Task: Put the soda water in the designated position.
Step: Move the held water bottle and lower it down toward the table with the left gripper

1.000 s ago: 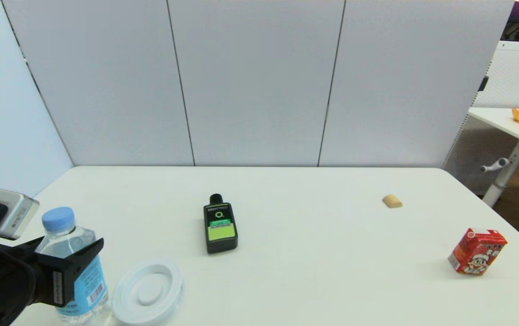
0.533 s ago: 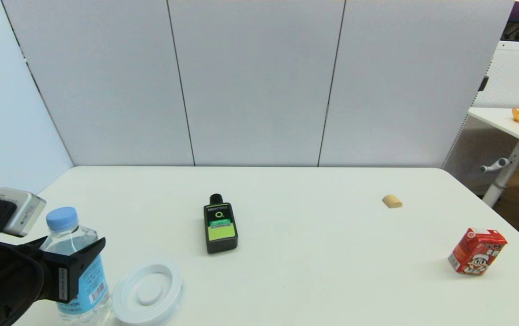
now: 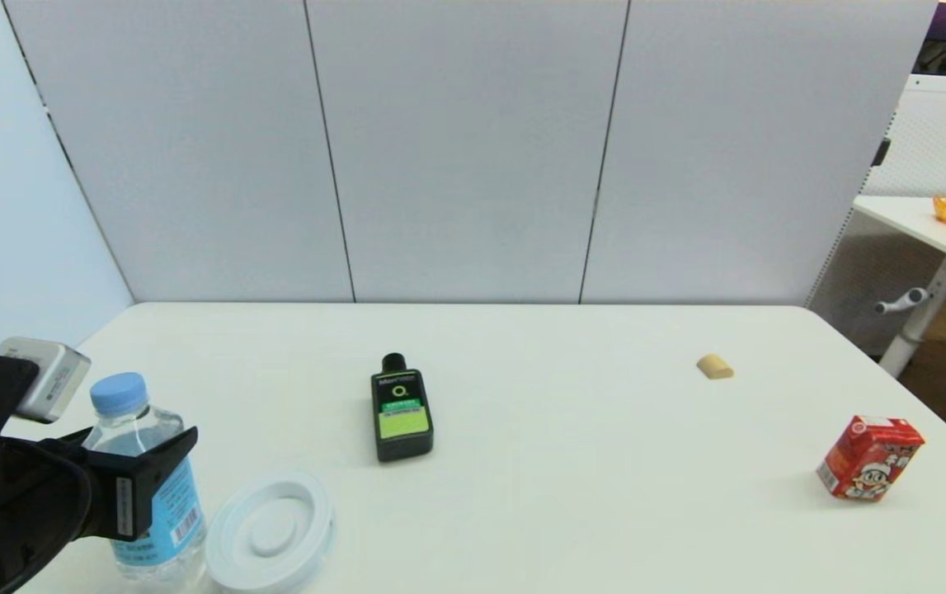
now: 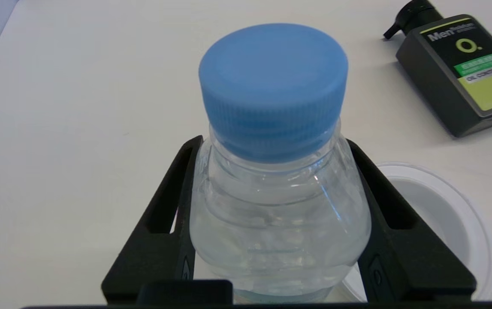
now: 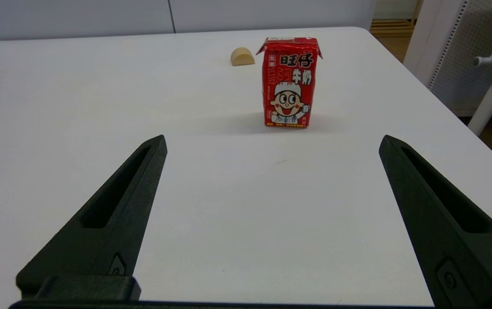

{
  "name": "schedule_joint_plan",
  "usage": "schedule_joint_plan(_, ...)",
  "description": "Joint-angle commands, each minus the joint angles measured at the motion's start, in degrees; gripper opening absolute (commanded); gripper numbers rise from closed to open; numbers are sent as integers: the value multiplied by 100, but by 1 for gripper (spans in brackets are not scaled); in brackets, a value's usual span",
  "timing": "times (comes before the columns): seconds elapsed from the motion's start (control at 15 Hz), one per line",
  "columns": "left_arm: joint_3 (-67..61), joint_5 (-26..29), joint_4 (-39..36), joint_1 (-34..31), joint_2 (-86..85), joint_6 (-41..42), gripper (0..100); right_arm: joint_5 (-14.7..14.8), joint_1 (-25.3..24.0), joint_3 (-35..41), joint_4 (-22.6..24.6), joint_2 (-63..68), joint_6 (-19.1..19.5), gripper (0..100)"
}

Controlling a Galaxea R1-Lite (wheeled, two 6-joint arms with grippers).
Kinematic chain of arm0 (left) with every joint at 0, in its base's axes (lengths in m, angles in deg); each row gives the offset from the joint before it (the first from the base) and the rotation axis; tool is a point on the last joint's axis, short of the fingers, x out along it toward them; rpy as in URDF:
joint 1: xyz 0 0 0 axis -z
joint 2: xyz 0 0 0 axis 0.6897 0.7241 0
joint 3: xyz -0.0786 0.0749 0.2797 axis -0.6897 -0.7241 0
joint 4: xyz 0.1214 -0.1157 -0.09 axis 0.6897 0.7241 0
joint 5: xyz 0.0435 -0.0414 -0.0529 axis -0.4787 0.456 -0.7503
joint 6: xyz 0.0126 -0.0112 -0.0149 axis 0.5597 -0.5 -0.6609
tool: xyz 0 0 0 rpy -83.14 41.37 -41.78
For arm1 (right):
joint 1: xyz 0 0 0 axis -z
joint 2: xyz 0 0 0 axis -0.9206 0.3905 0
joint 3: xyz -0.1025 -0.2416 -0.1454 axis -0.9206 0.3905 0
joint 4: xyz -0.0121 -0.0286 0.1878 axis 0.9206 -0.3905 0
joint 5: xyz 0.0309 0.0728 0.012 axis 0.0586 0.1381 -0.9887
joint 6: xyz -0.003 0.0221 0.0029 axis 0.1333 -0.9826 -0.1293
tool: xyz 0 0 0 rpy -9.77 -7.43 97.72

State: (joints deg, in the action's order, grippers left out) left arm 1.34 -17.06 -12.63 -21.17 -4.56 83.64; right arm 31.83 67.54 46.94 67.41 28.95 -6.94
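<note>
between the left gripper's (image 4: 273,214) two black fingers (image 4: 166,214) stands the soda water (image 3: 147,478), upright, clamped at its clear shoulder just under the blue cap (image 4: 273,86). just beside the gripper lies a white round dish (image 3: 270,530); farther off, a black bottle with a green label (image 3: 401,410). the right gripper (image 5: 271,143) hangs spread wide, facing a red milk carton (image 5: 289,81).

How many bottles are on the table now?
2. The soda water stands at the near left edge, held in the left gripper. The black bottle lies near the centre.
</note>
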Motion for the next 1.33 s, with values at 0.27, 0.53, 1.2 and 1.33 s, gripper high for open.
schedule_joint_plan(0.27,9,-11,-205,-160,284,-35,0,0,0,1,0,-4,-2,100)
schedule_joint_plan(0.53,35,-11,-214,-169,363,-44,0,0,0,1,0,-4,-2,100)
schedule_joint_plan(1.2,18,-11,-214,-195,530,-114,0,0,0,1,0,-4,-2,100)
schedule_joint_plan(1.33,18,-11,-214,-195,548,-114,0,0,0,10,0,-4,-2,100)
